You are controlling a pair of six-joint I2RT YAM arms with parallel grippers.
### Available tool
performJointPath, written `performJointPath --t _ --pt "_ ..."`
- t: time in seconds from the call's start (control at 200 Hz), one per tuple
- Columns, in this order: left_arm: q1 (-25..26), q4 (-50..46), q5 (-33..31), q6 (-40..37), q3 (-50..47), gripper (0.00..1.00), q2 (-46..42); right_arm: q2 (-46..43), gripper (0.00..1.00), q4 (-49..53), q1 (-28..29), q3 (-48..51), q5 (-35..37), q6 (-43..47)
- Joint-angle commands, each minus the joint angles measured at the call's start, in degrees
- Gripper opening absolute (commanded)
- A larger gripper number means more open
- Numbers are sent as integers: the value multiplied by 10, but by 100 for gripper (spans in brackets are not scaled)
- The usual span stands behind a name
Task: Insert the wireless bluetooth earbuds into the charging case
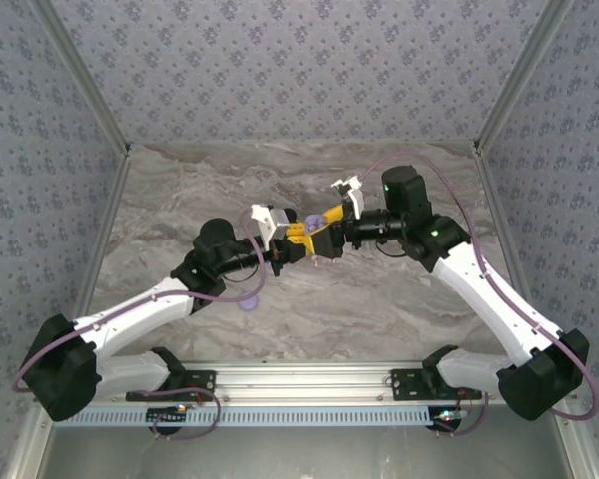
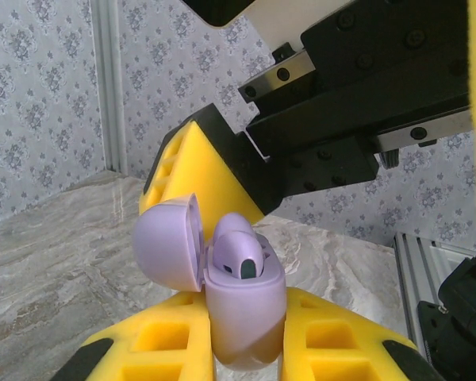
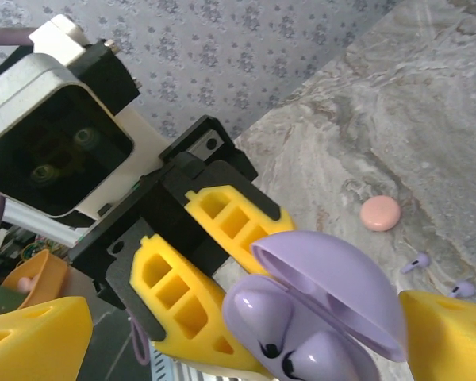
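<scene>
Status, lilac set: L gripper (image 2: 246, 345) is clamped on the lilac charging case (image 2: 242, 317) and holds it up off the table (image 3: 428, 119), mid-workspace, with the lid (image 2: 166, 246) hinged open. R gripper (image 3: 242, 333) stands at the case with its jaws spread wide, one to each side, gripping nothing.

In the R wrist view we see two lilac earbuds (image 3: 258, 313) seated side by side in the case wells. The L wrist view confirms at least one, dome up. Whether both are fully home we can't tell.

So we judge insertion for this case approx. done. Left to do here: shut the lid and set the case down.

Not done: two more tiny lilac stemmed buds (image 3: 416, 262) lie loose on the table, near a pink round disc (image 3: 380, 213). We take these to be another pair w/o a case yet. Other colours: n/a from these views.
</scene>
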State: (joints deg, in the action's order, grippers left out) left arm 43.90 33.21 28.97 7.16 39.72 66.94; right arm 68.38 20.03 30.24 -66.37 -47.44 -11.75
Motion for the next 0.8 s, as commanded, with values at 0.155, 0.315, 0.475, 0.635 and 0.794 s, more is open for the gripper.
performJointPath --t 0.155,0.315,0.475,0.635,0.794 --pt "3 8 6 -2 25 0 5 -32 100 7 4 -32 -23 18" --pt "3 5 3 -4 24 0 8 -50 100 23 4 -24 -6 28" --pt "4 2 -4 -3 25 0 7 -53 100 50 4 -24 40 38" --pt "2 -90 -68 2 62 0 14 -67 100 105 3 -38 206 69" --pt "-47 -173 -83 42 99 0 45 -96 100 128 -7 -3 385 72"
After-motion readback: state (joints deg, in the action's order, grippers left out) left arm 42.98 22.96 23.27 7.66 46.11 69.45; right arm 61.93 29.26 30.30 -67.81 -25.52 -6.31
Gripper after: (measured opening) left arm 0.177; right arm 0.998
